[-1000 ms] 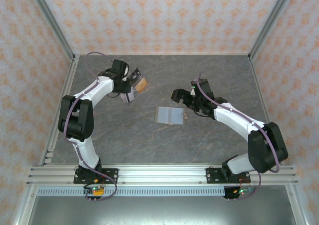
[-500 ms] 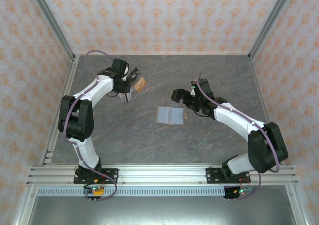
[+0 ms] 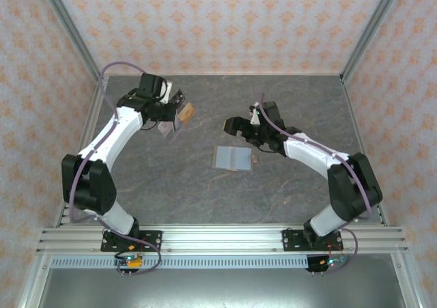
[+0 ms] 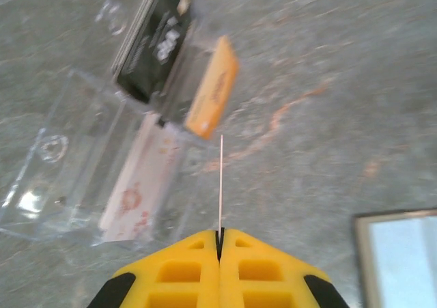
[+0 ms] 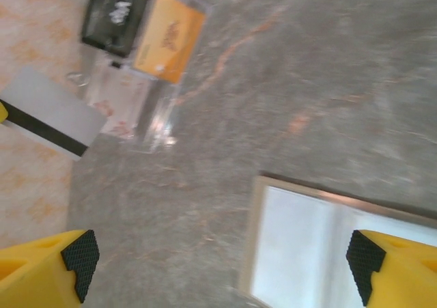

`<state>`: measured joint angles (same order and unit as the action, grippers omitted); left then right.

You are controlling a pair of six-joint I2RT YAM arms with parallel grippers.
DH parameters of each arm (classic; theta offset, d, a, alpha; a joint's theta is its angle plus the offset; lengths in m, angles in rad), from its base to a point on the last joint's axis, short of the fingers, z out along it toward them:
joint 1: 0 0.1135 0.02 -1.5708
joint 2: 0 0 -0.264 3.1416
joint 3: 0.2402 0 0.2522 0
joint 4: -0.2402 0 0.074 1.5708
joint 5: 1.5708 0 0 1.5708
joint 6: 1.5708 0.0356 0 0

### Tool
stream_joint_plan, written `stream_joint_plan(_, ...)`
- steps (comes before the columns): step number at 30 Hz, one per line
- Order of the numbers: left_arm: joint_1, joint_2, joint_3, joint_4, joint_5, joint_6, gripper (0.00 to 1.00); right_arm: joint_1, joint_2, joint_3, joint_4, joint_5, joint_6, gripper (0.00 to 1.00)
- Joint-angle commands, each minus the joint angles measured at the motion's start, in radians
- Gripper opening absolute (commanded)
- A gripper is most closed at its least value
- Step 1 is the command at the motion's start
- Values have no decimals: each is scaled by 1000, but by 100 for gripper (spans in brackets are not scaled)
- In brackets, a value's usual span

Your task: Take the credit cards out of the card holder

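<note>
Far left of the bench (image 3: 205, 199) first: left tool (image 4: 220, 238) pressed fully together on a thin card (image 4: 220, 178), seen edge-on from the left wrist as a pale sliver sticking straight out of the yellow tips; from the right wrist, same card showing a flat grey face with a black stripe; held in the air close by the clear plastic card holder; in that holder, a black piece (image 4: 153, 38), an orange-tan piece (image 4: 213, 88) right beside it, and a whitish card (image 4: 140, 185) with reddish marks lying flat; over to the right tool (image 5: 220, 257) now: spread wide, yellow fingers (image 5: 34, 270) with black pads far apart at the two lower corners, gripping nothing; below it, a framed tray (image 3: 232, 158), lying flat near the middle of the bench, two blue-grey panels facing up, well apart from the card holder; from overhead, right tool just beyond the framed tray's far edge.
</note>
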<state>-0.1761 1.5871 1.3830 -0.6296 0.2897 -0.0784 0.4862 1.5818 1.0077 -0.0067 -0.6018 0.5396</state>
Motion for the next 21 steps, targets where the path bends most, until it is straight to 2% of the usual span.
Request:
stream_joint_plan(1,1,-58,-45,71,243,-73,0,26,87,106,137,-194,-11,93)
stream_joint_plan(5,1,-94,-91,167,410,-157,0,30,203,201,251,-304,61,88)
stream_joint_plan(9,3,-106,-97,195,517,-177,0,31,274,273,331,-397,103,84)
stream_joint_plan(13,7,-106,-96,211,595,-176,0,30,324,324,375,-487,117,75)
stream_joint_plan(21,41,-123,-134,282,670,-226,0,23,320,326,430,-559,123,39)
